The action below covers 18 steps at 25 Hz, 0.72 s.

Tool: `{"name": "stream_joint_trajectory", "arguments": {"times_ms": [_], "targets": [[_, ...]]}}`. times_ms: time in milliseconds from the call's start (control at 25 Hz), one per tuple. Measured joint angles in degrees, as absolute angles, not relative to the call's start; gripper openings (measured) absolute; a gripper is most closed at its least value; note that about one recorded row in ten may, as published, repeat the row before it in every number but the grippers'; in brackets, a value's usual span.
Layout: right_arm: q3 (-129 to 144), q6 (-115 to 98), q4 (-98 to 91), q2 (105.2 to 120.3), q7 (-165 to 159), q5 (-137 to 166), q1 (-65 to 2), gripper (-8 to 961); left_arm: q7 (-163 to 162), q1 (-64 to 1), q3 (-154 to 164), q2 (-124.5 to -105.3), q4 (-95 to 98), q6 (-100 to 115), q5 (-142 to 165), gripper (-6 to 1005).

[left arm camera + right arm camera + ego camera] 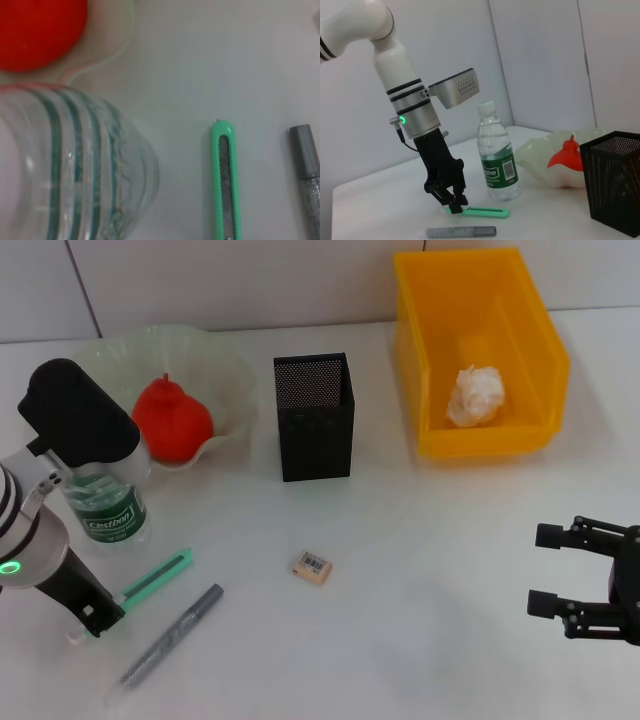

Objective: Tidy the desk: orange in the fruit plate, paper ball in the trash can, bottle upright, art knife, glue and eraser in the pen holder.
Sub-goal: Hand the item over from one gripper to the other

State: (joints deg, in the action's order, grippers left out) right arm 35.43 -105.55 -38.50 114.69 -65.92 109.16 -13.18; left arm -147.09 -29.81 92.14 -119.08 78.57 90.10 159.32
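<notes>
The left arm reaches down steeply from its white forearm, ringed with black bands and a green status light, through a black wrist to the left gripper (456, 206). Its dark fingers (461, 201) point downward and are pinched together at the counter (420, 590) surface, clamped on one end of the art knife (482, 212). The right gripper (548, 570) hovers low, well apart from the left one, its two black fingers (550, 536) lying level and spread, with nothing between them.
</notes>
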Motion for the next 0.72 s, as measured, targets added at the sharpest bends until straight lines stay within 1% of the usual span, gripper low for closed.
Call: {"name": "stream_joint_trajectory", "arguments": {"times_ms": [160,720], "targets": [[35.5,-105.6,-38.5,114.69,-65.9,109.2,-13.2,824,-146.3,-29.9,91.9,-119.02,78.5,90.0,159.1,180],[31.2,-106.5,-38.5,114.67,-65.8,109.0,-12.9,823,-143.9,-29.5,91.6,-118.91,82.7,93.6,151.8,180]]}}
